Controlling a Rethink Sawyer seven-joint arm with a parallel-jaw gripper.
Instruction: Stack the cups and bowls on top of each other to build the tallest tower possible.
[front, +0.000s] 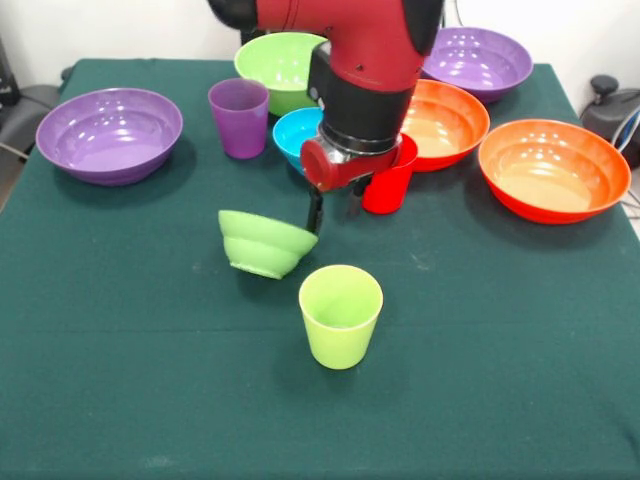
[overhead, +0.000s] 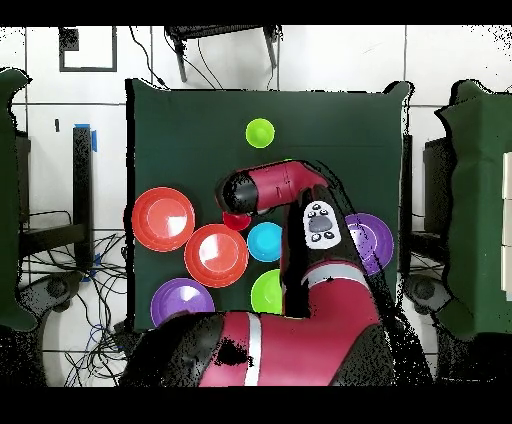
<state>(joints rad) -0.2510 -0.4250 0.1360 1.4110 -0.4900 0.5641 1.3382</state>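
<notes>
My gripper (front: 335, 215) hangs low at mid-table, its left tip against the right rim of the small lime-green bowl (front: 262, 243), which is tilted with that side lower. In front of it the lime-green cup (front: 340, 315) (overhead: 260, 132) stands upright and alone. Just behind the gripper are the red cup (front: 390, 188) (overhead: 236, 221) and the small blue bowl (front: 296, 130) (overhead: 265, 241). To the left, the purple cup (front: 239, 118) is upright. No tower shows: nothing rests on anything else. In the overhead view the arm hides the small green bowl and the gripper.
Wide bowls ring the far half of the table: purple (front: 110, 133) at left, medium lime-green (front: 278, 62) and purple (front: 480, 60) at the back, two orange (front: 445, 120) (front: 553, 168) at right. Green cloth (front: 150, 380) covers the near half.
</notes>
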